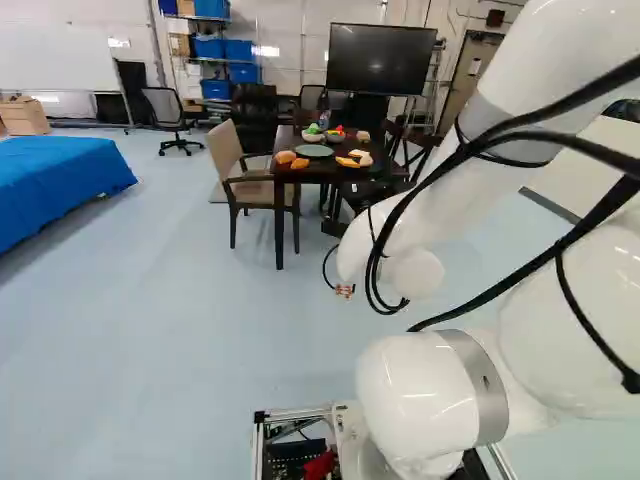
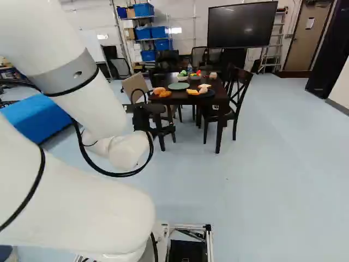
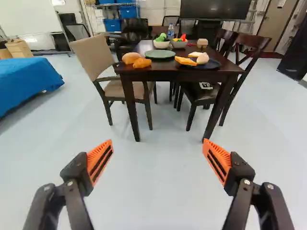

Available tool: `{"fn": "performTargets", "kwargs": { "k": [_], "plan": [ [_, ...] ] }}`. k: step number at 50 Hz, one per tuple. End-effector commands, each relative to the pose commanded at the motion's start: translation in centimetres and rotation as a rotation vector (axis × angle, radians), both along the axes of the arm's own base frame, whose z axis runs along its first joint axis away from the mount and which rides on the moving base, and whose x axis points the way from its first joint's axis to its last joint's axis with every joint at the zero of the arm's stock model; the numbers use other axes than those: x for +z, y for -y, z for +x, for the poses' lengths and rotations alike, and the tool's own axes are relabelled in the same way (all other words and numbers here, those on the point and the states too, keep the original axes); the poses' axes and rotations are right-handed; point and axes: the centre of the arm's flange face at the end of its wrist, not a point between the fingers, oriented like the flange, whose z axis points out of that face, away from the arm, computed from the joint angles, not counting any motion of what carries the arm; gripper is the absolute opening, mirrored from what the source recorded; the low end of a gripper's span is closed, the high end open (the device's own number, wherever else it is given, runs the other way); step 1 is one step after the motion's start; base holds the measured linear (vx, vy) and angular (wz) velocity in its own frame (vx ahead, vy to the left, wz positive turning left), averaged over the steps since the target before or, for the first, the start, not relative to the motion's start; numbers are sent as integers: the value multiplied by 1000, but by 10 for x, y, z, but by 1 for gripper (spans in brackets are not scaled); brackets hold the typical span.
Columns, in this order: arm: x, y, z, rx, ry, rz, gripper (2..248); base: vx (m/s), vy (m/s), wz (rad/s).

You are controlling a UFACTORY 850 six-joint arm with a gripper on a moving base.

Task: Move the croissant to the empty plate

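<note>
My gripper (image 2: 155, 113) shows as a dark shape before the table in the right base view. In the wrist view the gripper (image 3: 158, 143) is wide open, nothing between its orange pads. Well ahead of it, on the dark table's near corner, lie two brown-orange bread-like pieces; the nearer, lumpier one looks like the croissant (image 3: 142, 63), the rounder bread (image 3: 129, 58) touching or nearly touching it. Just beyond them a green plate (image 3: 160, 53) lies bare. The croissant (image 1: 299, 163) and green plate (image 1: 314, 151) also show in the left base view.
The table (image 3: 177, 75) also bears a dark plate (image 3: 215, 64) with yellow and pale food, two bowls, a bottle and a tan block. A beige armchair (image 3: 96, 56) stands at its side, dark chairs (image 3: 249, 48) opposite. A blue-covered surface (image 1: 60, 180) stands farther off.
</note>
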Motion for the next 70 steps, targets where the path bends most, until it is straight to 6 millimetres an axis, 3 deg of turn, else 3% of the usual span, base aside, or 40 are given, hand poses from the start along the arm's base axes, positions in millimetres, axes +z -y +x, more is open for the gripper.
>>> {"fn": "performTargets", "kwargs": {
  "k": [24, 70],
  "plan": [
    [0, 0, 0, 0, 0, 0, 247, 310, 57, -35],
    [0, 0, 0, 0, 0, 0, 247, 296, 3, -26]
  ]
}}
